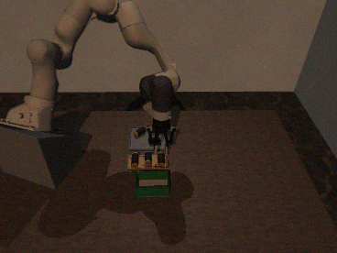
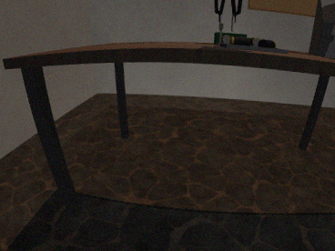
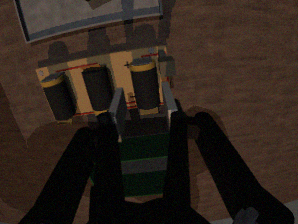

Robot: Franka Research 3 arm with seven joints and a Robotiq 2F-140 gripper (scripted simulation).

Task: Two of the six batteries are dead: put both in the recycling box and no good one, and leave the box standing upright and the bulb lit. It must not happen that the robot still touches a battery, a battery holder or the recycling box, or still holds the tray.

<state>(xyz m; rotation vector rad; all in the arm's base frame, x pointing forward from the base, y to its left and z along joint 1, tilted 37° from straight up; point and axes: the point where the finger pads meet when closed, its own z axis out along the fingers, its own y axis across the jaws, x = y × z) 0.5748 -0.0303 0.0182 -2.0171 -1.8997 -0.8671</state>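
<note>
Three batteries sit in a holder below the end effector, whose fingers stand partly open, gripping nothing; near it, the green box stands upright on the counter.

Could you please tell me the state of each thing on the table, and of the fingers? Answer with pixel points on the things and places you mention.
Green box (image 1: pixel 153 192) (image 3: pixel 145 148): upright, open-topped.
Battery holder (image 1: pixel 141 163) (image 3: pixel 119 70): three batteries seated.
Tray (image 1: pixel 139 146) (image 3: pixel 95 27): flat, a battery on it.
Fingers: partly open, holding nothing.
</note>
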